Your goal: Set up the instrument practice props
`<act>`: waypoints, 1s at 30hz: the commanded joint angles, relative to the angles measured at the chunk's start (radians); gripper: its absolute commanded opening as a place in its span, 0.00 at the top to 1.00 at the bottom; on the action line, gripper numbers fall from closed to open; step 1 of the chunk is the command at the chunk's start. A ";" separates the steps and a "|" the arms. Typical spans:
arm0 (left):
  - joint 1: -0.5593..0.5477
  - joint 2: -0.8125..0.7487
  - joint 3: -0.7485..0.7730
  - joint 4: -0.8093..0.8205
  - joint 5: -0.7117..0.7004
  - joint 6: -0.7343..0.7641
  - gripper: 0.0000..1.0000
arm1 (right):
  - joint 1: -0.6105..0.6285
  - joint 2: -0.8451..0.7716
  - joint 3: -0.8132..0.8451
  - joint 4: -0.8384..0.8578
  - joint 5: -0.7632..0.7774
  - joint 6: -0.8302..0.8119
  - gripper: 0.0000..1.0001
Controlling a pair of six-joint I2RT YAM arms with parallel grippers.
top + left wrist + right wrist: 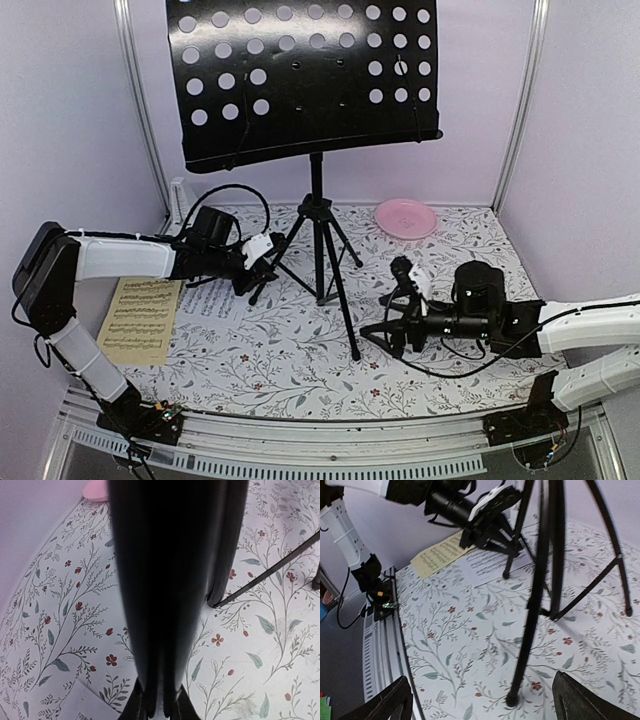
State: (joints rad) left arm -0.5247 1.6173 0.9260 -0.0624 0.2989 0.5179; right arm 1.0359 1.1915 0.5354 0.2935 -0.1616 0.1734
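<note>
Legs first. The left gripper pinches a leg of the music stand at nine o'clock, maybe to steady it. The right gripper is spread wide by the front leg, at four o'clock. The yellowish page and white page lie at nine, toward the wall. Open room is at three.
</note>
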 commanded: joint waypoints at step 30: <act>-0.005 -0.239 -0.172 0.135 -0.116 -0.199 0.13 | -0.479 0.779 0.654 -0.024 -0.374 -0.743 0.07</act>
State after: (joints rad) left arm -0.5213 1.3998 0.7811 0.0204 0.1780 0.3901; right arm 0.5598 1.9038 1.1225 0.3099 -0.5095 -0.4702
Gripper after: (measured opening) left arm 0.806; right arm 0.932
